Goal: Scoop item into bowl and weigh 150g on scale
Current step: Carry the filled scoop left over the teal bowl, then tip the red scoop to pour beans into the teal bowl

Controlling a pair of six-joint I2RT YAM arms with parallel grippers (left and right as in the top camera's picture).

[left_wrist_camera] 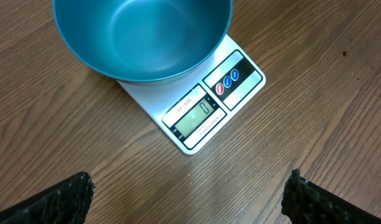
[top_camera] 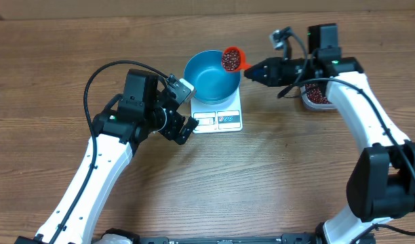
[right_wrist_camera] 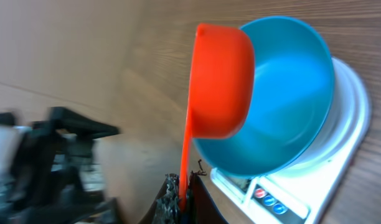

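Observation:
The blue bowl (top_camera: 211,76) stands on the white scale (top_camera: 224,119) mid-table. My right gripper (top_camera: 251,68) is shut on the handle of an orange scoop (top_camera: 232,59), which hangs over the bowl's right rim with dark red beans (top_camera: 229,61) in it. In the right wrist view the scoop (right_wrist_camera: 221,81) shows its underside against the bowl (right_wrist_camera: 290,93), its handle pinched in the gripper (right_wrist_camera: 181,199). My left gripper (top_camera: 187,107) is open just left of the scale. In the left wrist view the bowl's (left_wrist_camera: 141,37) inside looks bare, and the scale (left_wrist_camera: 197,115) display faces the open gripper (left_wrist_camera: 187,196).
A clear tub (top_camera: 317,95) holding more beans sits at the right, partly hidden under my right arm. Black cables loop over both arms. My left arm (right_wrist_camera: 47,155) shows as a blur on the left of the right wrist view.

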